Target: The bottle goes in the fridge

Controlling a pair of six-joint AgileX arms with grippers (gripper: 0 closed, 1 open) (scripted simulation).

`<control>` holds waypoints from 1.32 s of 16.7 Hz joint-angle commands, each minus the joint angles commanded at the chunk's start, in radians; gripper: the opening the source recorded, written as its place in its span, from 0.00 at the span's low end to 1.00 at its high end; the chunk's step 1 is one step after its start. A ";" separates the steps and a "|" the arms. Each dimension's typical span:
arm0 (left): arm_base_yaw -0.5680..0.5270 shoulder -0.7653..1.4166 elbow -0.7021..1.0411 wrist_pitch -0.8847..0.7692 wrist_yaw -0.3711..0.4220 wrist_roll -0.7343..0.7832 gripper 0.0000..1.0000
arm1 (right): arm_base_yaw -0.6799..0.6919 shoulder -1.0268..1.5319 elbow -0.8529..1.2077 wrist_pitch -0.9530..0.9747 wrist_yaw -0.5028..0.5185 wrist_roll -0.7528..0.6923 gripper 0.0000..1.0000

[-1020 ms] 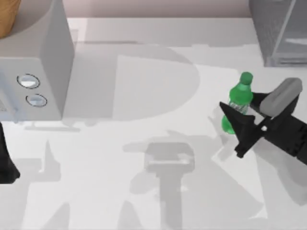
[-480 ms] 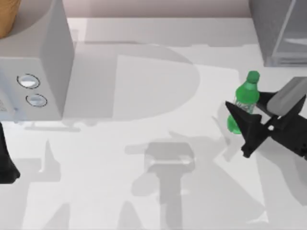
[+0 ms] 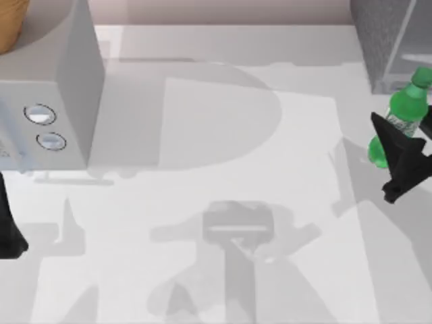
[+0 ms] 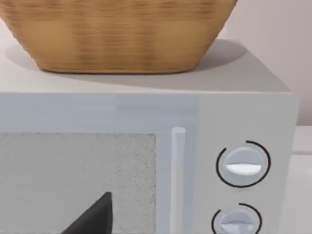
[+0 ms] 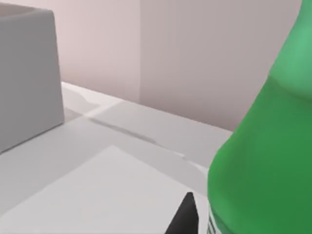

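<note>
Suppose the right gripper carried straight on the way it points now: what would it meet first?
Probably the back wall: the right gripper, shut on the bottle, points up-left past the fridge's front corner, though height is unclear.

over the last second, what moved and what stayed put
The right gripper, shut on the bottle, carried it toward the table's right and far side, so that it now sits close by the fridge. The grip did not change, and the bottle remains roughly upright with a slight tilt. The left arm stayed parked at the left edge, and the grey box with two dials and the basket on it did not move.
</note>
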 joint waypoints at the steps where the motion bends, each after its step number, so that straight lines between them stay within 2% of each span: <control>1: 0.000 0.000 0.000 0.000 0.000 0.000 1.00 | -0.013 -0.098 -0.019 -0.070 0.026 0.002 0.01; 8: 0.000 0.000 0.000 0.000 0.000 0.000 1.00 | -0.110 -0.817 -0.165 -0.594 0.222 0.015 0.01; 12: 0.000 0.000 0.000 0.000 0.000 0.000 1.00 | -0.153 -1.142 -0.232 -0.846 0.312 0.022 0.01; 16: 0.000 0.000 0.000 0.000 0.000 0.000 1.00 | -0.177 -1.310 -0.269 -0.994 0.366 0.027 0.01; 22: 0.000 0.000 0.000 0.000 0.000 0.000 1.00 | -0.176 -1.325 -0.272 -1.011 0.371 0.029 0.01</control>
